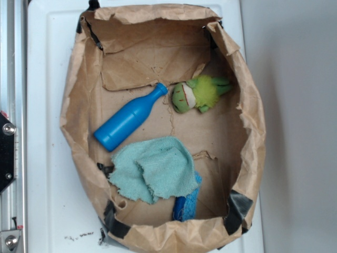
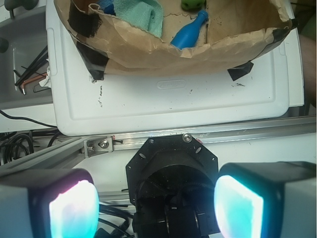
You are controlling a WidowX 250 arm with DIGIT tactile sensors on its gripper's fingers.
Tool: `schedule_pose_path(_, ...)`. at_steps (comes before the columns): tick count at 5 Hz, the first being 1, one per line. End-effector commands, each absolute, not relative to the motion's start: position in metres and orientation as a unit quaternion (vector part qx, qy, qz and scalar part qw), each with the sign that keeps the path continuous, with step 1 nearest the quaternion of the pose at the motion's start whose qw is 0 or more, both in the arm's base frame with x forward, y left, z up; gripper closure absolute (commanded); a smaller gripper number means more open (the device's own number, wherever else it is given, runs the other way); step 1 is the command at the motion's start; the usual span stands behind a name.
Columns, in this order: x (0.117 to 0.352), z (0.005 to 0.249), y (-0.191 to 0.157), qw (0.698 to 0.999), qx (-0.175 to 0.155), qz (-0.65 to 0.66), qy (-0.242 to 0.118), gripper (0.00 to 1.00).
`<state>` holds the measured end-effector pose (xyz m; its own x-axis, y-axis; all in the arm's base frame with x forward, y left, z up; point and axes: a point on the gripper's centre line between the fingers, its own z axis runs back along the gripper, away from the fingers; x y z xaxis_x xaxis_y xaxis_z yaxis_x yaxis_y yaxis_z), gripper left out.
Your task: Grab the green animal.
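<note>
1. Gripper (image 2: 156,201): seen in wrist view only, two pads glowing cyan (image 2: 74,208), spread wide apart, nothing between them. Released.
2. Parked outside the crumpled brown paper bag lining (image 2: 163,52), over the aluminium rail (image 2: 208,136) and black round base (image 2: 171,191); white plastic tray (image 2: 173,99) between hand and bag.
3. Small fuzzy lime-green plush animal (image 1: 199,94): far side of the bag from the hand, lying on the bag floor, red stitch marks and white patch on the head. In wrist view only a green sliver (image 2: 193,5) at the top edge, well apart from the pads, slightly right of gripper centre.
4. Blue plastic bottle (image 1: 130,117): on its side, neck tip just beside the plush head; contact can't be told. In wrist view, nearer the hand than the plush.
5. Teal-green terry cloth rag (image 1: 152,168): crumpled on the bag floor, left of the bottle from the hand's side, apart from the plush.
6. Blue textured item (image 1: 187,203) poking out under the rag edge; identity unclear.
7. Black tape patches (image 1: 238,208) on bag corners.
</note>
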<state>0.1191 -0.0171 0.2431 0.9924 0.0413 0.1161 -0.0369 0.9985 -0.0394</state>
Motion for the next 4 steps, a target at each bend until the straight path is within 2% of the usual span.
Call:
schedule_pose_path(1,0.119,0.243,-0.017,0.998,-0.019,0.020,-0.059,0.00)
schedule_pose_path(2,0.126,0.251,-0.023,0.997,-0.039,0.021,-0.069,0.00)
schedule_pose_path(3,0.137,0.239,-0.022,0.993,-0.063,-0.005,-0.095,0.00)
schedule_pose_path(4,0.146,0.233,-0.016,0.992,-0.066,-0.008,-0.103,0.00)
